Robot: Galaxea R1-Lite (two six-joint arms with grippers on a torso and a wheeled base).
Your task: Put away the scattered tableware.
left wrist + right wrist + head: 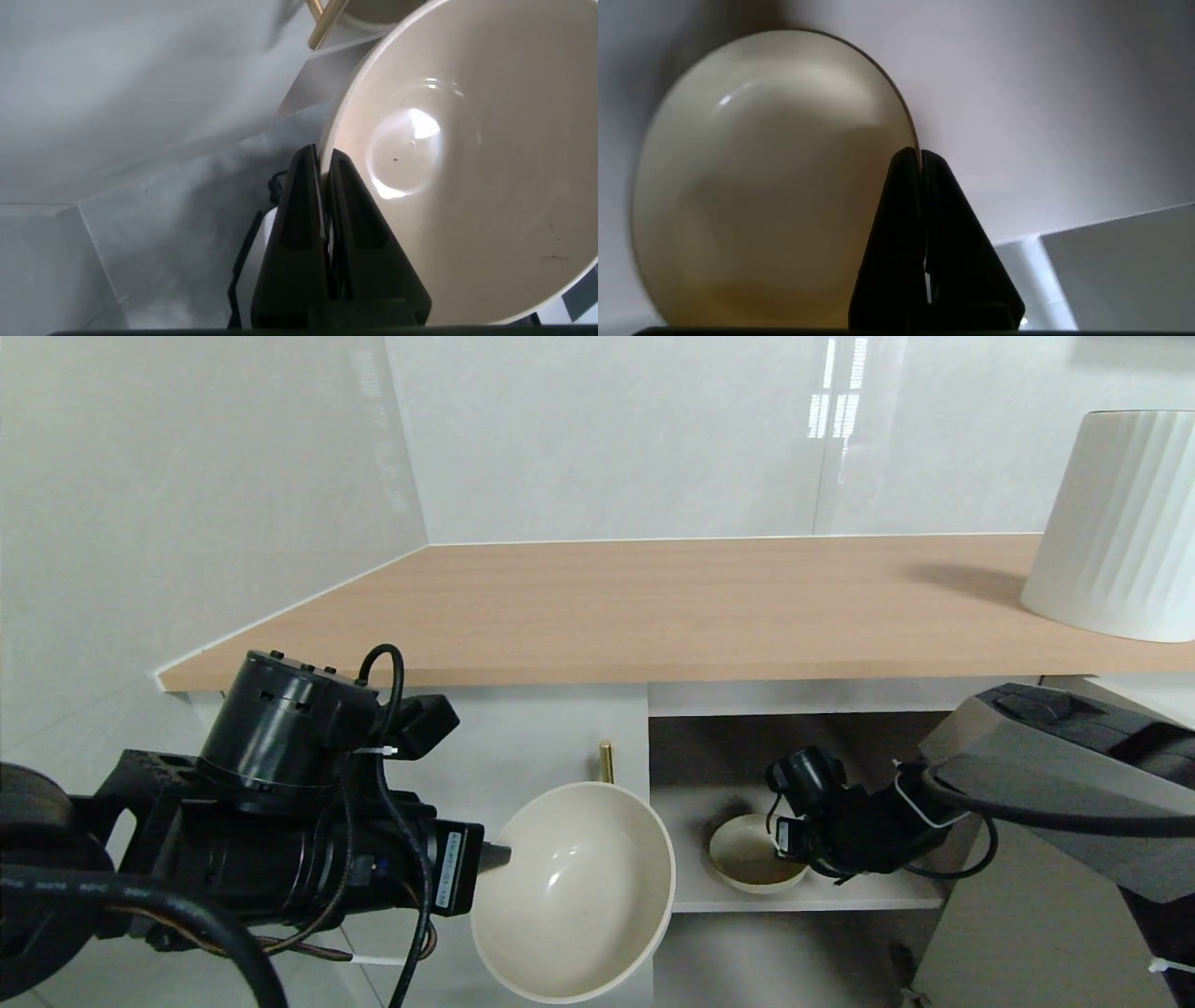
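Bowls sit in both my tools. My right tool (782, 845) is clamped on the rim of the small bowl (747, 863), inside the open cupboard (794, 728), low over the shelf (840, 898) under the bench (653, 607). My left tool (495, 855) is clamped on the rim of the large bowl (574, 891), held tilted in the air before the closed door (523, 737), near its brass handle (606, 763).

I judge I should set the small bowl flat so the shelf bears it, let go only then, and draw straight back without catching the rim, leaving room beside it for the large bowl.

Whether the small bowl's foot touches the shelf I cannot tell. My right arm hides the shelf's right part, and the cupboard's back is dark.
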